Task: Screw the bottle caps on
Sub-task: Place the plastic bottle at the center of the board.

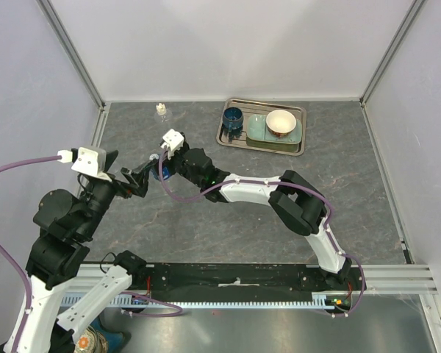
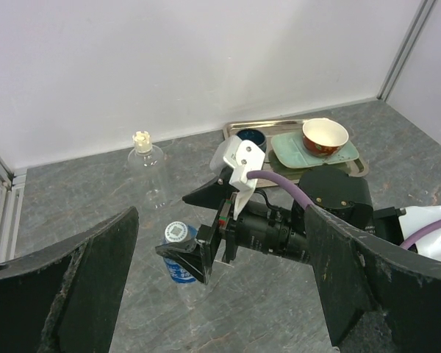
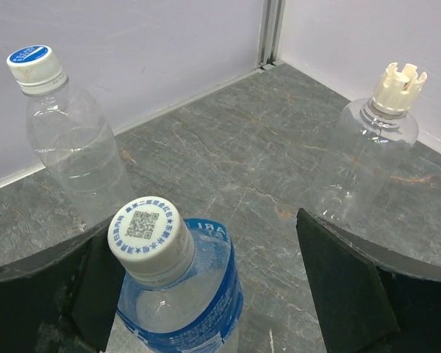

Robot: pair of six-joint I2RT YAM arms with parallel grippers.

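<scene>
Fingers on our right arm point(image 3: 203, 235) stand wide open around the blue-labelled bottle point(image 3: 198, 309), gripping nothing; we see its white cap point(image 3: 145, 234) sitting on the neck. That bottle stands nearer the left edge of the desk point(image 1: 228, 228). Our left fingers point(image 1: 138, 179) gape, empty. A cream-capped clear bottle point(image 1: 161, 114) stands near the far-left corner.

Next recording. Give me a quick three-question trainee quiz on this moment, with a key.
1. True or false: the bowl sits within the tray.
2. How many bottles show in the right wrist view?
3. Which stands between the fingers of the right gripper? A: the blue-labelled bottle. B: the cream-capped bottle. C: nothing.
Key: 1 true; 2 three; 3 A.
</scene>
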